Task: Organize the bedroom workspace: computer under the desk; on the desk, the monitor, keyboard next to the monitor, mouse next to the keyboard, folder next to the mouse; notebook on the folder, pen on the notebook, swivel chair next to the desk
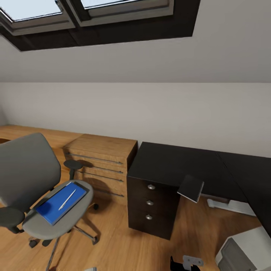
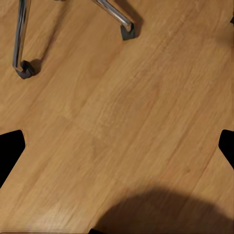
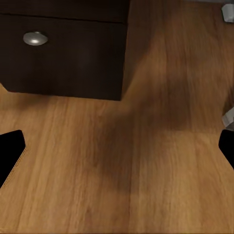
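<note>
Swivel chair [image 1: 34,188] stands left of the desk [image 1: 195,165], apart from it. Blue folder [image 1: 60,203] lies on its seat, pen [image 1: 67,199] on top. Left gripper [image 2: 117,146] spread wide over wood floor [image 2: 136,107] near chair castors; right gripper [image 3: 117,151] likewise released, before the desk's drawer unit [image 3: 68,53].

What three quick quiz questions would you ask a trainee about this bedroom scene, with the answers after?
1. True or false: the folder lies on the desk.
2. What rests on the folder? A) pen B) mouse C) keyboard
3. How many knobs show on the drawer unit in the head view?

Key: 1. False, it lies on the seat of the swivel chair. 2. A. 3. Three.
</note>
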